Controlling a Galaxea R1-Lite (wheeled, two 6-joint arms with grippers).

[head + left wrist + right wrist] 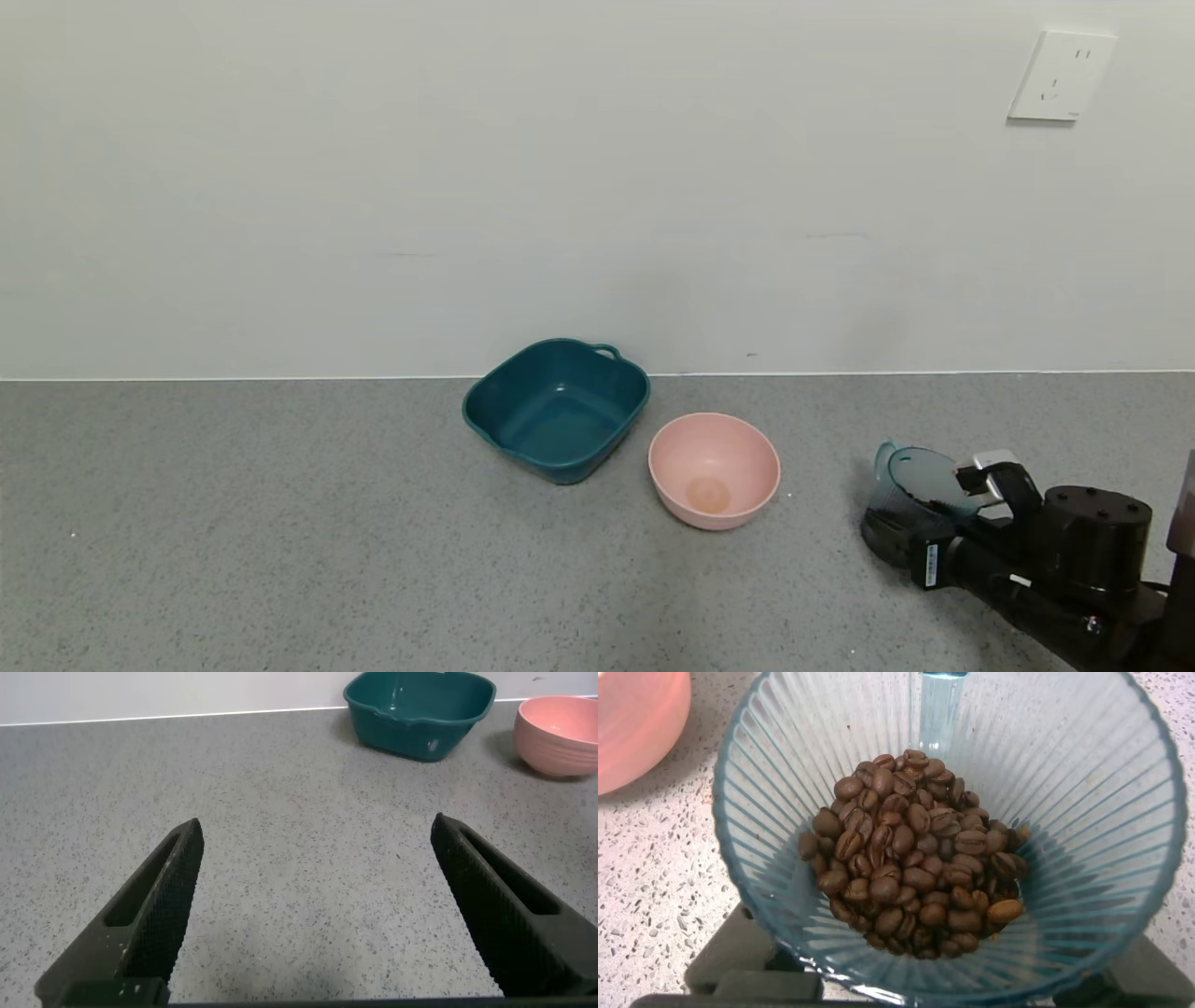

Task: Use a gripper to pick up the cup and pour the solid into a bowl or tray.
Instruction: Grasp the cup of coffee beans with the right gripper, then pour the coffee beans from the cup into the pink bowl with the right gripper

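The ribbed translucent blue-grey cup point(920, 481) stands at the right of the table, to the right of the pale pink bowl point(714, 471). My right gripper point(934, 504) is closing on the cup, with one finger on each side of it. In the right wrist view the cup point(785, 784) fills the picture and holds a heap of dark brown beans point(915, 849); a finger point(738, 952) shows under its rim, and the pink bowl point(635, 719) is at a corner. The pink bowl is empty. My left gripper point(316, 835) is open over bare table.
A dark teal squarish tub point(557, 411) with handles sits left of the pink bowl near the wall; both show in the left wrist view, tub point(420, 709) and bowl point(559, 735). The grey speckled table point(280, 523) meets a white wall with a socket point(1062, 75).
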